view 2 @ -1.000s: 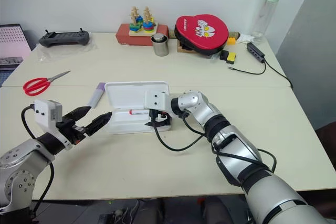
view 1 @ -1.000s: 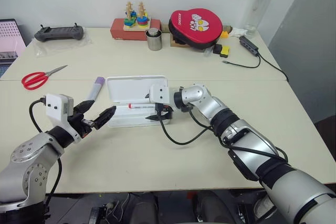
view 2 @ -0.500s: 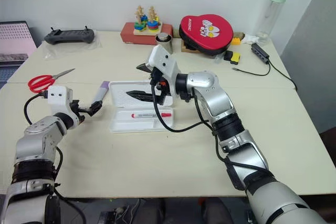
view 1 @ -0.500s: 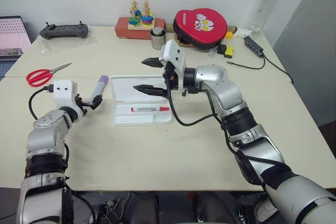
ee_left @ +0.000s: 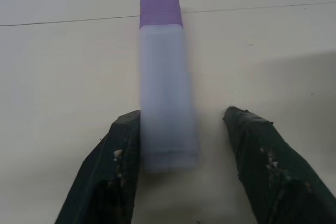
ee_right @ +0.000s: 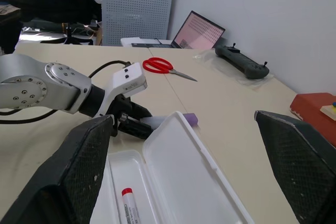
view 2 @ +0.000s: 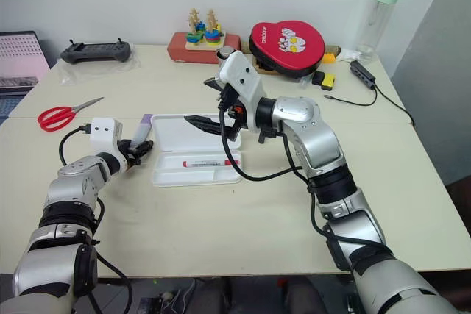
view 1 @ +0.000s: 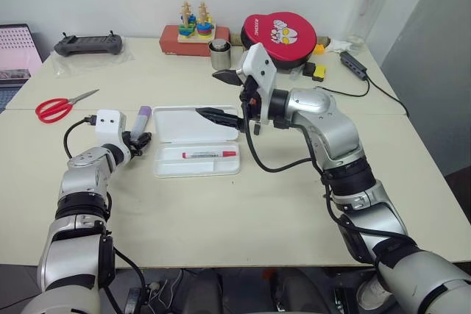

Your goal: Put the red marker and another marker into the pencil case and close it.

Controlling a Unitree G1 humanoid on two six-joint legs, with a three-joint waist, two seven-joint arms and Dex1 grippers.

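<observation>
- Head view: my left gripper sits at the purple-capped marker's butt, beside the open pencil case; red marker inside; right gripper spread, above.
- Left wrist view: marker's long axis runs straight away between my fingers; one touches, one stands clear.

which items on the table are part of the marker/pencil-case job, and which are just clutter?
Job:
- red marker, already lying in the tray
- purple-capped marker, between the left gripper fingers
- pencil case, lid open

Clutter:
- red scissors
- stacking toy
- metal cup
- red pad
- water bottle
- black controller
- power strip
</observation>
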